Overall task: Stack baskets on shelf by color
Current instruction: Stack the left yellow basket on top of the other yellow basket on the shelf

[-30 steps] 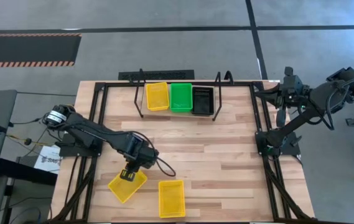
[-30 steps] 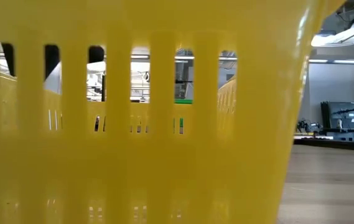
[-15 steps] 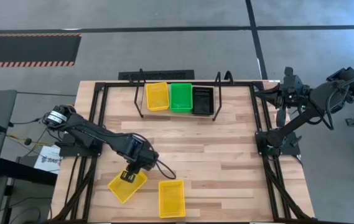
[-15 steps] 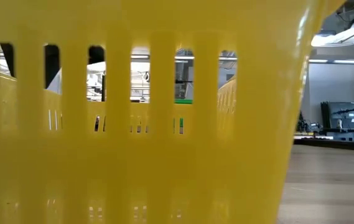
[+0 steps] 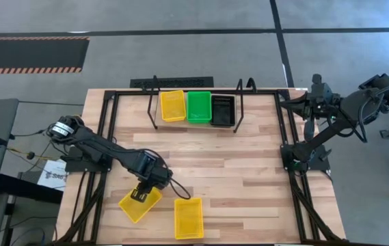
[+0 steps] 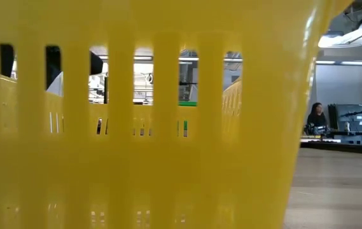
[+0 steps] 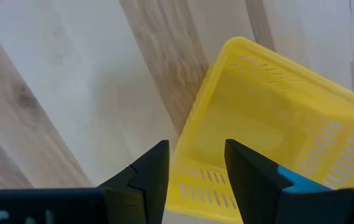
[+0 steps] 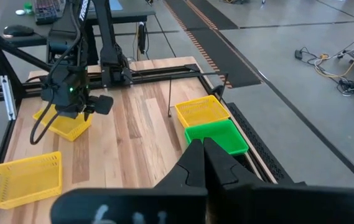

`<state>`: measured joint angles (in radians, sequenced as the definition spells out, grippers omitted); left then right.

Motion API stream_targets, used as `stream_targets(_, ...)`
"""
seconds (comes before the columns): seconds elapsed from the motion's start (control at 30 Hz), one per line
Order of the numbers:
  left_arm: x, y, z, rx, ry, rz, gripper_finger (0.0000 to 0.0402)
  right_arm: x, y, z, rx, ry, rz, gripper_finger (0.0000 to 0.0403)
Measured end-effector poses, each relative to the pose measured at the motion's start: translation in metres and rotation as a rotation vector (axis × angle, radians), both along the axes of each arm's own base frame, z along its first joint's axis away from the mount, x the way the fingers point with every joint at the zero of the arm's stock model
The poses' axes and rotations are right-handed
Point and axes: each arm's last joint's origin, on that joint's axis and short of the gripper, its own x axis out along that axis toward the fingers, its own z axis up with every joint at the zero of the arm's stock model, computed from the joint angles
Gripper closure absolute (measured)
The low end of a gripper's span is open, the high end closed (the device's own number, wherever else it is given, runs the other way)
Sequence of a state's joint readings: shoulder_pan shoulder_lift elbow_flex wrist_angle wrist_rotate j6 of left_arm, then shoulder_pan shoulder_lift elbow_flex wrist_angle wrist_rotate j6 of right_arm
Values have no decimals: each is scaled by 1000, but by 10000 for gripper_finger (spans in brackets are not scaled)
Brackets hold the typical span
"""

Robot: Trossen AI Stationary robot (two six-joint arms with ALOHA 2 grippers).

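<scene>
- The left gripper (image 5: pixel 141 193) hangs over the front-left part of the counter (image 5: pixel 249 171), its fingers (image 7: pixel 155 171) spread apart and grasping nothing — in the left wrist view they straddle the near wall of a tilted yellow basket (image 5: pixel 139 204), with a gap showing on either side of that wall.
- That tilted yellow basket lies skewed on the wood near the counter's front edge, one corner turned toward the left arm (image 5: pixel 105 145).
- Just beside it, toward the middle of the front edge, a second yellow basket (image 5: pixel 189 218) sits squarely on the counter; the two are close but apart. In the low view a yellow perforated wall (image 6: pixel 136 127) fills nearly the whole picture.
- At the back of the counter stands the shelf (image 5: pixel 197 102), a low black tube rack. On it, side by side, rest a yellow basket (image 5: pixel 172 105), a green basket (image 5: pixel 198 106) and a black basket (image 5: pixel 222 110).
- The right gripper (image 5: pixel 316 85) waits off the counter's back-right corner, well apart from every basket — its fingers (image 8: pixel 204 163) are pressed together with nothing between them.
- A person (image 6: pixel 315 117) shows far off in the room behind the counter, in the low view.
</scene>
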<state>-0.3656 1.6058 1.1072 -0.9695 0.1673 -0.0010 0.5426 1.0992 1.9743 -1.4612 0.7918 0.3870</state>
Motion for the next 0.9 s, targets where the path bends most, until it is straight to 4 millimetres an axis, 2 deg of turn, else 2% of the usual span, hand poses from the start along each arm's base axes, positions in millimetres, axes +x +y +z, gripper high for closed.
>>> stream_targets(0.43, 0, 0, 0, 2, -5, -51, 259, 0, 0, 0, -2, 2, 2, 401)
stream_targets(0.77, 8, -2, -44, 53, 149, -56, 259, 3, 2, 0, -2, 8, 8, 401)
stream_targets(0.9, 11, 1, -53, 64, 183, -6, 271, 2, 2, 0, 0, 6, 8, 401)
